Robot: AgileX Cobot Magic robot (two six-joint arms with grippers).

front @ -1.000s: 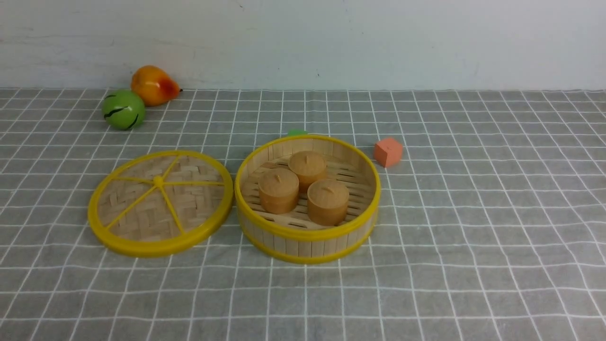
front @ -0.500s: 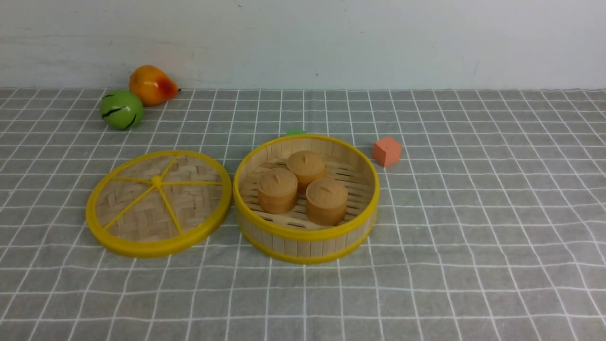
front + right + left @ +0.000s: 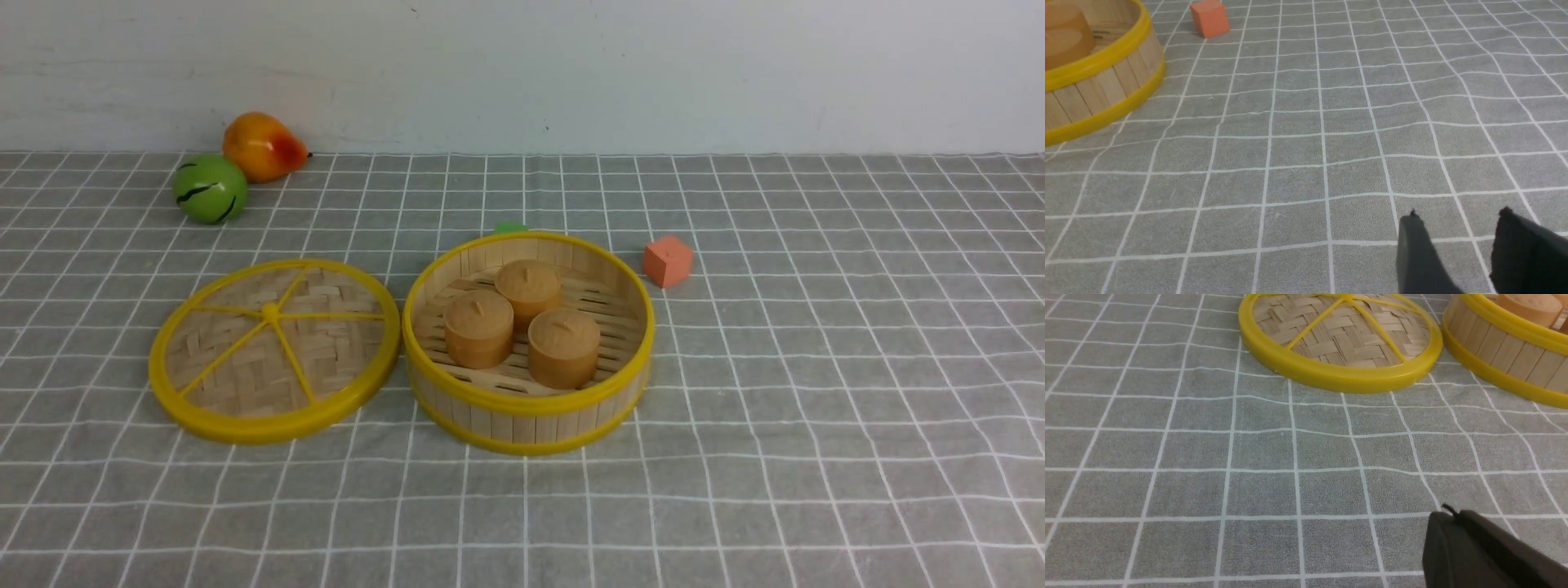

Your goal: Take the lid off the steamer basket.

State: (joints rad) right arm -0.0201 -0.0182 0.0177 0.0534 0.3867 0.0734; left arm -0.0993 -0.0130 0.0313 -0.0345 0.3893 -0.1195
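Observation:
The lid [image 3: 274, 351], a flat woven disc with a yellow rim and spokes, lies on the cloth left of the steamer basket [image 3: 529, 412], beside it. The basket stands open and holds three tan bun-shaped pieces [image 3: 526, 322]. In the left wrist view the lid [image 3: 1339, 339] and the basket wall [image 3: 1502, 355] lie ahead of my left gripper [image 3: 1451, 516], whose fingers are pressed together with nothing between them. In the right wrist view my right gripper [image 3: 1458, 218] is open and empty over bare cloth, and the basket [image 3: 1094, 94] is off to the side. Neither gripper shows in the front view.
A green ball [image 3: 211, 189] and an orange pear-shaped fruit [image 3: 263, 146] lie at the back left near the wall. An orange cube [image 3: 668, 261] sits right of the basket and shows in the right wrist view [image 3: 1209, 18]. A small green thing [image 3: 510, 228] peeks out behind the basket.
The whole scene has shifted a few pixels to the left in the front view between one second ago and half a second ago. My left gripper has moved down; nothing else has changed.

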